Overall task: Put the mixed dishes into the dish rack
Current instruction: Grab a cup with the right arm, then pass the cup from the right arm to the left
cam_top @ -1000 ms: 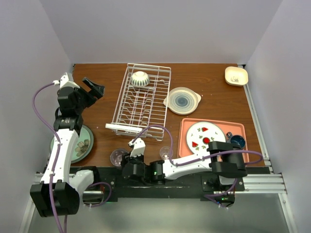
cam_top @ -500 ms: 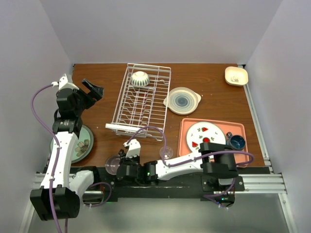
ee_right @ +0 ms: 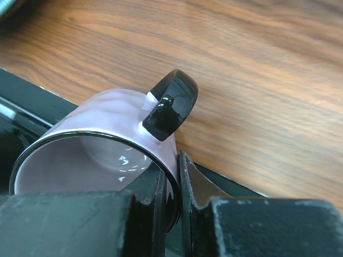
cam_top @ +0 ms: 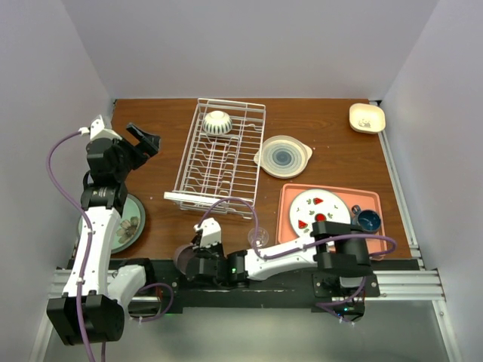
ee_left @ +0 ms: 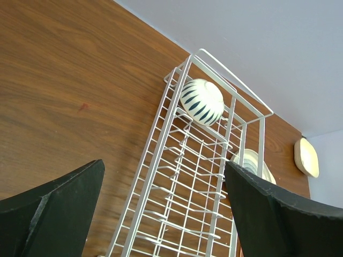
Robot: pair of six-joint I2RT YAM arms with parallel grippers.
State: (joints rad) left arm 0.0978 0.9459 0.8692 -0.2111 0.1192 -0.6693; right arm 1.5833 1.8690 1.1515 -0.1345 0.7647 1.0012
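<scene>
The purple cup (ee_right: 102,126), with a black handle (ee_right: 169,104), lies tilted at the table's near edge. My right gripper (ee_right: 179,176) is shut on its rim, one finger inside the wall and one outside. From above, the cup (cam_top: 182,256) shows just left of the right gripper (cam_top: 193,259). The white wire dish rack (cam_top: 219,160) holds a striped white bowl (cam_top: 216,122) at its far end. My left gripper (cam_top: 143,139) hangs open left of the rack, nothing between its fingers; its view looks down the dish rack (ee_left: 187,176) and the bowl (ee_left: 201,100).
A pale green plate (cam_top: 124,224) lies by the left arm. A cream plate with a blue-ringed centre (cam_top: 283,156) sits right of the rack. A small clear glass (cam_top: 258,237) stands near the salmon-pink tray (cam_top: 287,226), which holds a patterned plate (cam_top: 318,209). A cream square dish (cam_top: 367,118) is far right.
My right gripper has closed onto the purple cup's rim, and the cup has shifted and tipped toward the near edge. The left arm has barely moved.
</scene>
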